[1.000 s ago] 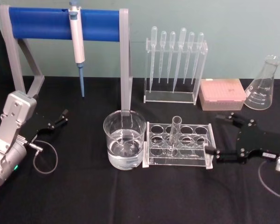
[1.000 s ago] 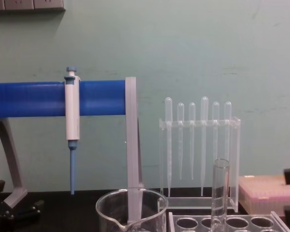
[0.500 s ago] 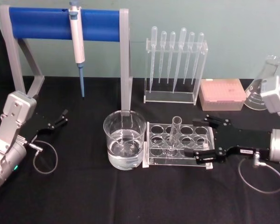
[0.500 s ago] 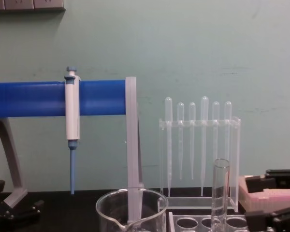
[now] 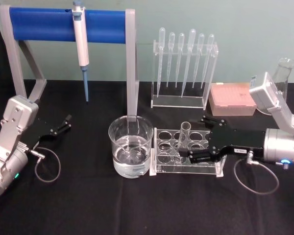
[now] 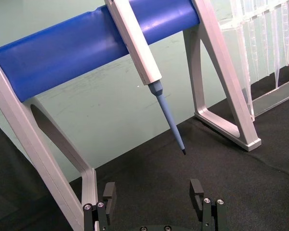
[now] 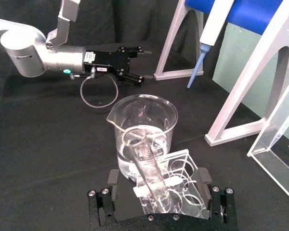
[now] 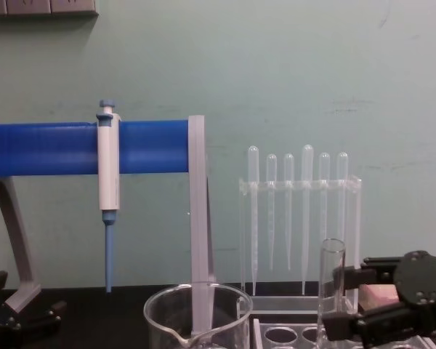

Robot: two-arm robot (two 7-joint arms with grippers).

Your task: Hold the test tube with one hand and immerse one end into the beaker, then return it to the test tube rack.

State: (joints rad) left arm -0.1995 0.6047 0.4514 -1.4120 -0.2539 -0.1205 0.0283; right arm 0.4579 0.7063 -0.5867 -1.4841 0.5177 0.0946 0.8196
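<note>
right gripper spread wide either side of the test tube in the rack next to the beaker; left gripper sits spread too, near the table's left edge

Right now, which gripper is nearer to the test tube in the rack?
Right. The right gripper has its open fingers on both sides of the test tube; the left gripper rests far beyond the beaker.

Your right end effector, black with two flat fingers, has travelled left from beyond the clear acrylic rack with round holes to sit over it. Its spread fingers now stand either side of the clear glass test tube. Its silver wrist has come into the head view, and its grey arm link now covers much of the glass conical flask.
</note>
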